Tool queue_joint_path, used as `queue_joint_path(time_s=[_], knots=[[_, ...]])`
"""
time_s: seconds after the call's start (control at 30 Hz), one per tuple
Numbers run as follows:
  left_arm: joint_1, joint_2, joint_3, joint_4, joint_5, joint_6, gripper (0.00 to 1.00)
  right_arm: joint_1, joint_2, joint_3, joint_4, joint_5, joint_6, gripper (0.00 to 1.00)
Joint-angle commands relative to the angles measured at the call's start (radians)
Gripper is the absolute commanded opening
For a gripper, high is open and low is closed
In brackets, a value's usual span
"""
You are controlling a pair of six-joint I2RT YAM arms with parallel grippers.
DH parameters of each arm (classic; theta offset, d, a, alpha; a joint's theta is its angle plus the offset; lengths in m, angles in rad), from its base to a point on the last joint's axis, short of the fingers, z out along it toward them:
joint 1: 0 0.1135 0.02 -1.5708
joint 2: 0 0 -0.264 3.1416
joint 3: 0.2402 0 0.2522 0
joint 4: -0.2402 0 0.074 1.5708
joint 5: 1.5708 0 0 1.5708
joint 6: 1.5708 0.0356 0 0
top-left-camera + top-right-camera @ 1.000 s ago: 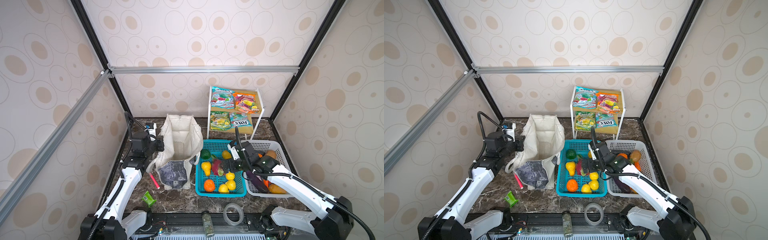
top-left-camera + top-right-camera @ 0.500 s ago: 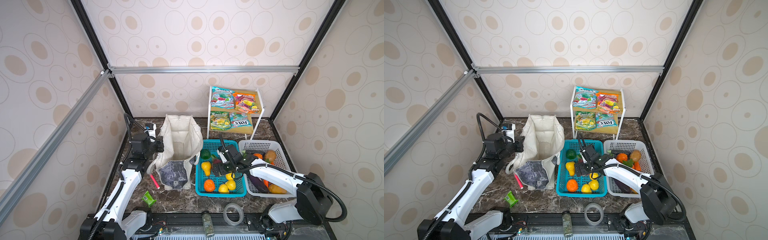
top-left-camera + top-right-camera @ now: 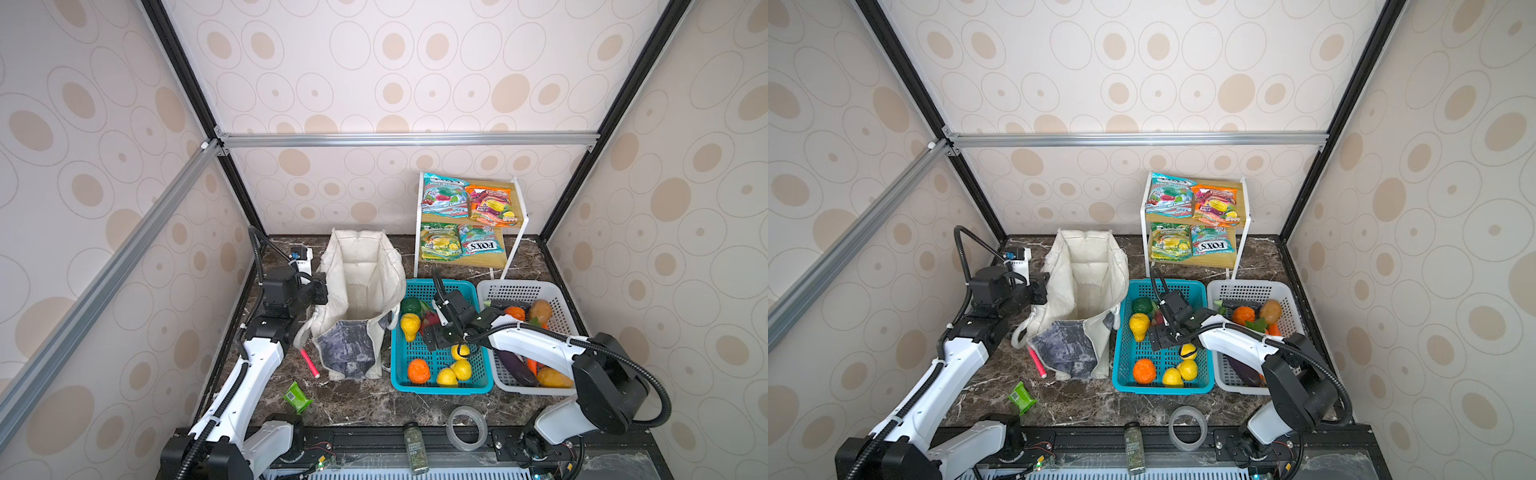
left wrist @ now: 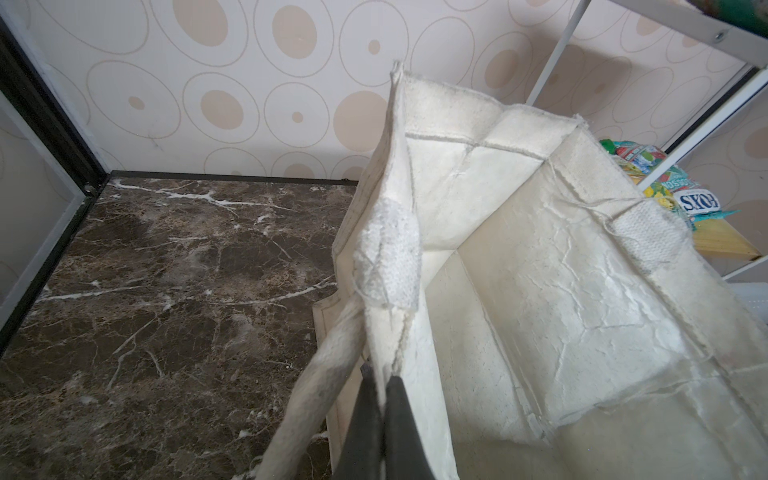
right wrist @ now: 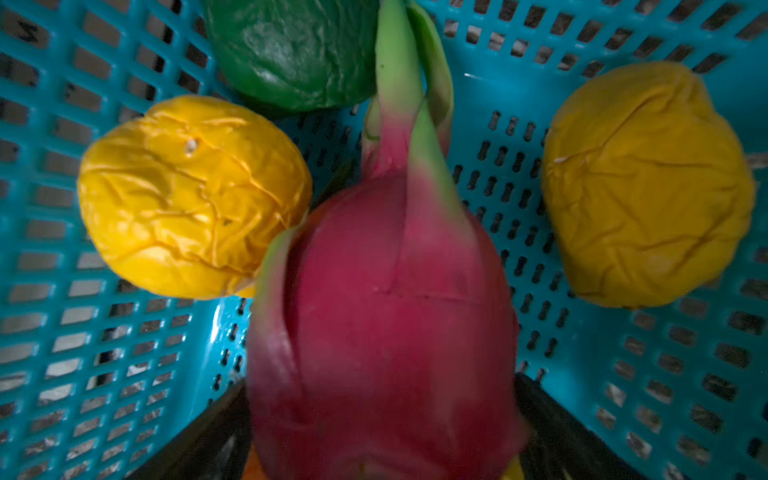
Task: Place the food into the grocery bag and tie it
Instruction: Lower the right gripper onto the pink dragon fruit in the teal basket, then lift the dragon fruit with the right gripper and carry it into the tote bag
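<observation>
Bag (image 3: 361, 270): off-white fabric, pale quilted lining, grey-blue marbled front panel. Stands open on table (image 3: 374, 405), just left of teal basket (image 3: 440, 387).
Left claw (image 4: 380, 386): pinched tight on bag wall, beside strap (image 4: 316, 395).
Right claw (image 5: 380, 392): spread wide inside basket, one finger either side of dragon fruit (image 5: 382, 299); contact unclear.
Dragon fruit: pink-red, glossy, green leaf tips, slightly blurred.
Yellow fruit (image 5: 191, 195) just beside it, second yellow (image 5: 644, 187) apart, green one (image 5: 291, 50) beyond.
Candy packets (image 3: 478, 246) on shelf (image 3: 469, 261) behind basket.

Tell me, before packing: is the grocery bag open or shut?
Open: the grocery bag stands with mouth spread, pale lining visible inside.
</observation>
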Motion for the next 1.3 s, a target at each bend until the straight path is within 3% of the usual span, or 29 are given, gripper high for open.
queue_joint_path(time_s=[0.0,0.33,0.63,0.9,1.1,1.27], knots=[[-0.001,0.0,0.003,0.011,0.005,0.008,0.0,0.002,0.03,0.005,0.025,0.054,0.013,0.98],[-0.003,0.0,0.003,0.009,0.008,0.009,0.0,0.002,0.049,-0.01,0.138,0.048,-0.012,0.98],[-0.005,-0.004,0.0,0.01,0.002,0.014,0.0,0.002,-0.037,-0.031,0.129,0.118,-0.027,0.75],[-0.007,-0.01,0.002,0.008,-0.003,0.012,0.0,0.005,-0.244,-0.024,0.01,0.111,-0.022,0.71],[-0.007,-0.008,0.002,0.006,-0.001,0.011,0.0,0.013,-0.35,0.128,-0.1,0.059,-0.065,0.67],[-0.009,-0.013,0.0,0.008,-0.004,0.012,0.0,0.073,-0.285,0.357,-0.178,0.063,-0.134,0.66]])
